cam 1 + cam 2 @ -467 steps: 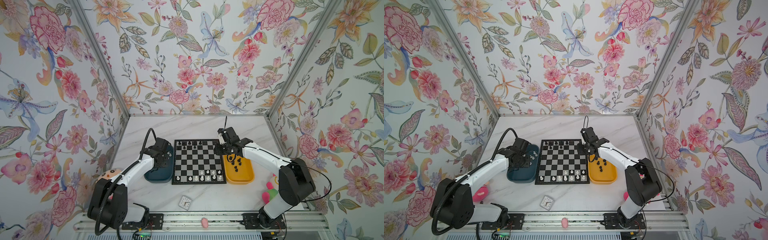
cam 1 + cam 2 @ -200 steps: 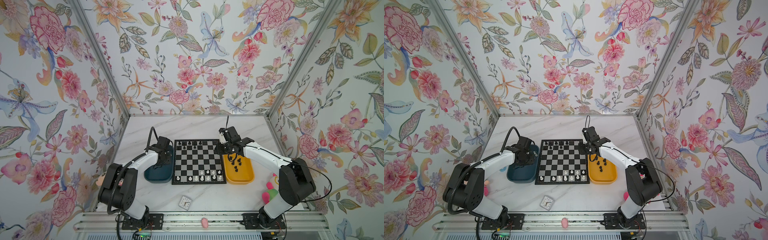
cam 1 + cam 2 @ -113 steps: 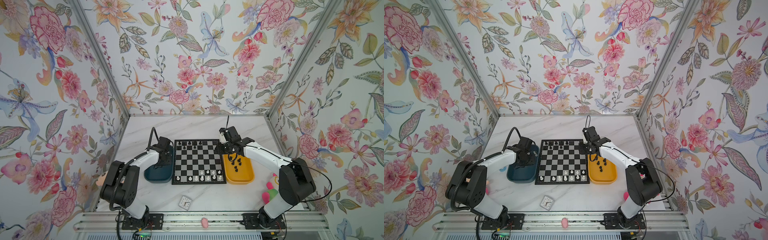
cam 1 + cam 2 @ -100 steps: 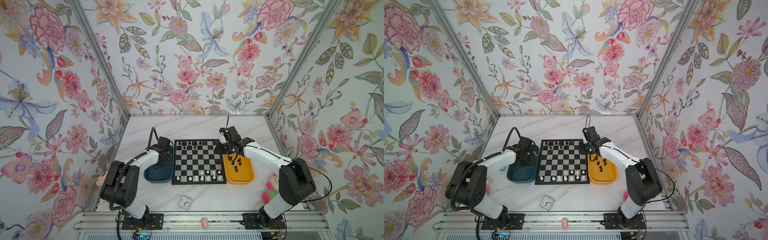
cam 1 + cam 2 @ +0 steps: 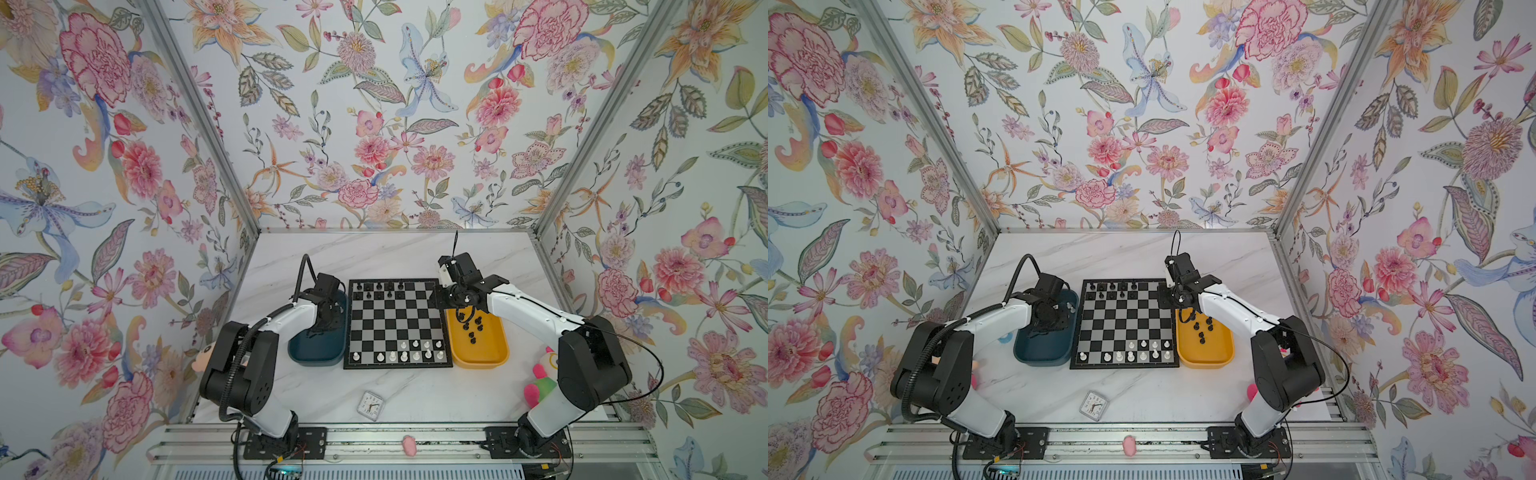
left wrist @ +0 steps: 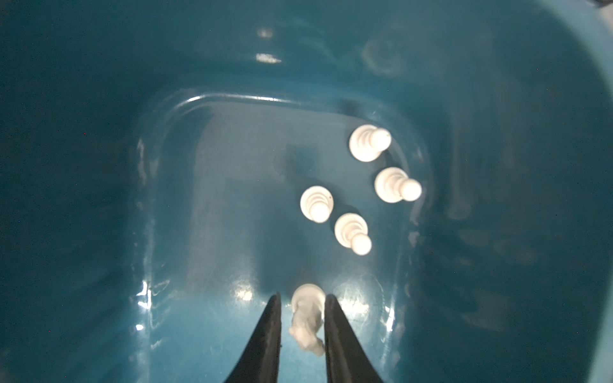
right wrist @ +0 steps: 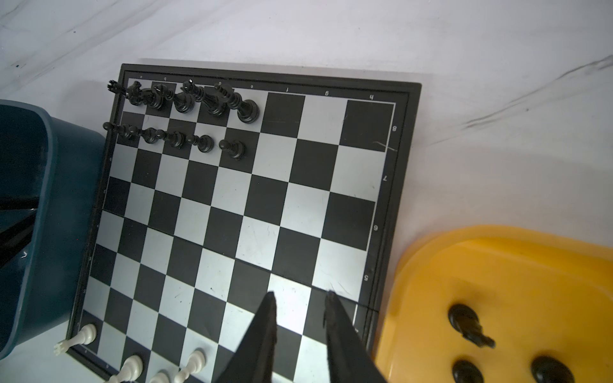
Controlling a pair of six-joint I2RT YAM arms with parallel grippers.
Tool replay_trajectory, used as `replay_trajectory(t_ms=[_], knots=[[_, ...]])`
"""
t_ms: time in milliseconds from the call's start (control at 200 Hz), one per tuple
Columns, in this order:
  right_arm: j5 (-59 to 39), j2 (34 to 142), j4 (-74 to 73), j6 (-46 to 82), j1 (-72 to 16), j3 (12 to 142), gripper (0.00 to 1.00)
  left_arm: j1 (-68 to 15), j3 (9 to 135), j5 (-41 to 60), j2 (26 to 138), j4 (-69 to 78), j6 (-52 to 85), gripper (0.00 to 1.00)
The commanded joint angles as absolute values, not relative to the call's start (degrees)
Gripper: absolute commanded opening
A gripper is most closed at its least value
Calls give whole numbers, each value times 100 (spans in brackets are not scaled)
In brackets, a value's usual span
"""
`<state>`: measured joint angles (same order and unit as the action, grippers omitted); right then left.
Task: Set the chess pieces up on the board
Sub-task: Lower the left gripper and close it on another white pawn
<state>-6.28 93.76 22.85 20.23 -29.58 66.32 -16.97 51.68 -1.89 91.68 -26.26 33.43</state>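
Floral wallpaper (image 5: 374, 124) covers the three walls around a white marble worktop (image 5: 415, 257). In both top views the chessboard (image 5: 397, 322) lies flat in the middle of it. A dark teal tray (image 5: 316, 355) sits just beside its left edge and a yellow tray (image 5: 484, 353) just beside its right edge. Black pieces (image 5: 379, 286) stand in two short rows at the board's far left corner. White pieces (image 5: 417, 355) stand along its near edge, two rows deep toward the right. More black pieces (image 5: 471, 334) stand loose in the far half of the yellow tray.

The left claw (image 6: 303, 295) is down inside the far half of the teal tray. Its fingers (image 6: 268, 331) flank a white knight (image 6: 306, 318) on the tray floor. One finger lies against the knight and a thin strip of teal shows between it and the other finger, so I cannot tell whether the grip is made. Four white pawns (image 6: 316, 204) stand upright on the tray floor near the knight, apart from it.

The right claw (image 7: 300, 295) hangs over the right side of the board, by the far end of the yellow tray. Its fingers are partly apart with nothing between them.

A small square clock (image 5: 371, 405) lies on the worktop near the front edge. A pink, green and white plush toy (image 5: 540, 376) sits at the near right, beside the right arm.
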Motion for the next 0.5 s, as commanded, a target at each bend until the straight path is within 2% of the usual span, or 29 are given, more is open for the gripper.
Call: replay_trajectory(t_ms=[0,495], knots=[[-661,9472,2360,2014,-2936,6670,28,-1633,5239,-205,9264,-2674,3240,24],[-685,9501,2366,2031,-2971,6705,27,-1643,5203,-158,9162,-2719,3164,16]])
